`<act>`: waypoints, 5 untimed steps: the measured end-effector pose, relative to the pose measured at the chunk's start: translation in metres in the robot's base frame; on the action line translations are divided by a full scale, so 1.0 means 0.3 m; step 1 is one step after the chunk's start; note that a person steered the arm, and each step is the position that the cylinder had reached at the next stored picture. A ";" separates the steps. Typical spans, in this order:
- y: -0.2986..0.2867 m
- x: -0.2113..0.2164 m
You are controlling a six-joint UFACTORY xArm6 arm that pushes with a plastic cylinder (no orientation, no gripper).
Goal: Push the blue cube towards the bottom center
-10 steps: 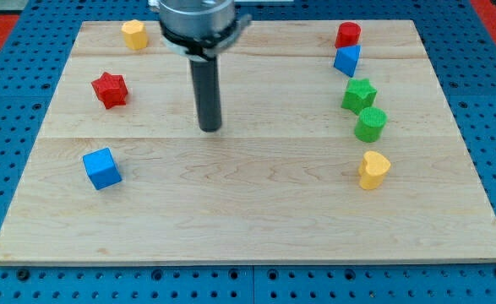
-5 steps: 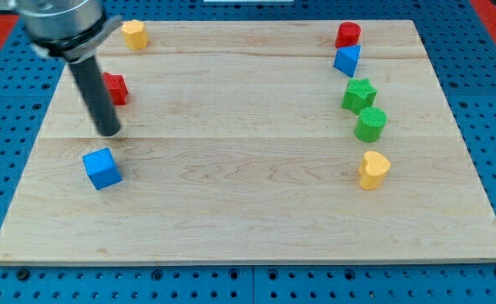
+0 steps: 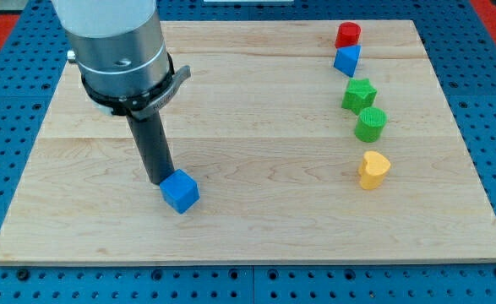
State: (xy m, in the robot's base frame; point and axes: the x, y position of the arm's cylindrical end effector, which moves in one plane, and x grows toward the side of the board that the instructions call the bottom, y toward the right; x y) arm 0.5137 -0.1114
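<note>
The blue cube (image 3: 180, 192) sits on the wooden board (image 3: 256, 228), left of the bottom centre. My tip (image 3: 159, 180) is just up and left of the cube, touching or nearly touching it. The arm's grey body (image 3: 117, 51) fills the view's top left and hides the red star and the yellow block that stood there.
At the view's right stand a red cylinder (image 3: 347, 35), a blue triangular block (image 3: 346, 60), a green star (image 3: 359, 94), a green cylinder (image 3: 370, 124) and a yellow heart-shaped block (image 3: 373, 170), in a column from top to bottom.
My tip swept from the board's middle to the left, then came down and right. The blue cube has moved right and slightly down, toward the bottom centre.
</note>
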 end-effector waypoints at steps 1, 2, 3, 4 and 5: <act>-0.003 0.049; 0.032 0.085; 0.036 0.121; 0.097 0.147; 0.265 0.147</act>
